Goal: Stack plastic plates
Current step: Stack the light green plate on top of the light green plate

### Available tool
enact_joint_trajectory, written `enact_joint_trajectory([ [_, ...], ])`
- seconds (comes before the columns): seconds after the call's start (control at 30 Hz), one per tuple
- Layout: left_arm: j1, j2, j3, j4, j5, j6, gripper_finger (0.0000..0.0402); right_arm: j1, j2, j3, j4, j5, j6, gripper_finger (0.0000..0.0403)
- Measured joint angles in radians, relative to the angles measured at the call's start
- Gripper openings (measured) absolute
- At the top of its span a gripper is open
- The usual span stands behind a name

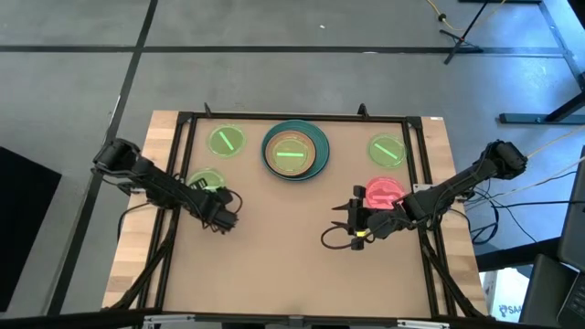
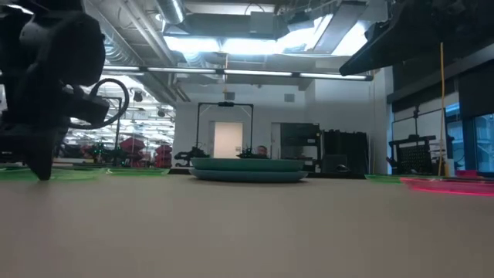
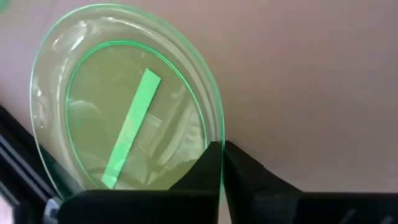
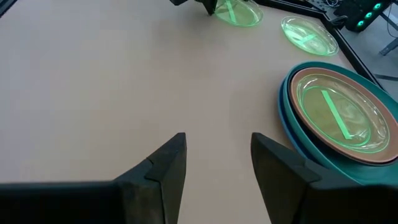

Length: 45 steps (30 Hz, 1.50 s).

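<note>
A stack (image 1: 294, 151) sits at the table's far middle: a blue plate at the bottom, then a teal one, a black one, a salmon-pink one (image 4: 367, 152) and a small neon-green one on top. Single green plates lie at far left (image 1: 227, 141) and far right (image 1: 387, 149). A red-pink plate (image 1: 384, 194) lies on the right. My left gripper (image 1: 219, 199) is shut on another green plate (image 1: 205, 180) at the left side. My right gripper (image 1: 347, 224) hovers open over bare tabletop beside the red-pink plate. Only the black plate's rim shows. My left gripper pinches the green plate's rim (image 3: 219, 134) between its two fingers (image 3: 249, 171), on the side of the plate toward the table's middle. The fingers come down from above. Whether the plate is off the table, I cannot tell.
A black frame (image 1: 292, 117) runs along the table's far and side edges. Bare brown tabletop (image 1: 283, 256) fills the near half between the two arms. Cables loop by the right gripper (image 1: 331, 239). Beyond the far edge the low view shows a lit hall.
</note>
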Motion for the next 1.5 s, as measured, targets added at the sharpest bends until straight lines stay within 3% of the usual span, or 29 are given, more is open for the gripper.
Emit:
enact_joint_trajectory([
  [0.4, -0.057, 0.0, 0.265, -0.206, -0.147, 0.041, 0.0001, 0.0, 0.0, 0.0, 0.0, 0.0, -0.006, 0.017],
  [0.67, -0.068, -0.001, 0.419, -0.198, -0.259, 0.22, 0.0001, 0.0, 0.0, 0.0, 0.005, 0.0, -0.019, 0.017],
  [0.77, -0.057, -0.002, 0.436, -0.133, -0.324, 0.337, 0.0001, 0.0, 0.0, 0.0, 0.019, 0.0, -0.037, 0.017],
  [1.1, 0.082, -0.002, 0.433, 0.162, -0.335, 0.708, 0.0001, 0.0, 0.0, 0.0, 0.029, 0.0, -0.048, 0.017],
  [1.33, 0.243, 0.019, 0.352, 0.501, -0.249, 0.987, 0.0001, 0.0, 0.0, 0.0, 0.028, 0.0, -0.048, 0.017],
  [1.5, 0.348, 0.048, 0.299, 0.682, -0.178, 1.098, 0.0001, 0.0, 0.0, 0.0, 0.023, -0.001, -0.048, 0.017],
])
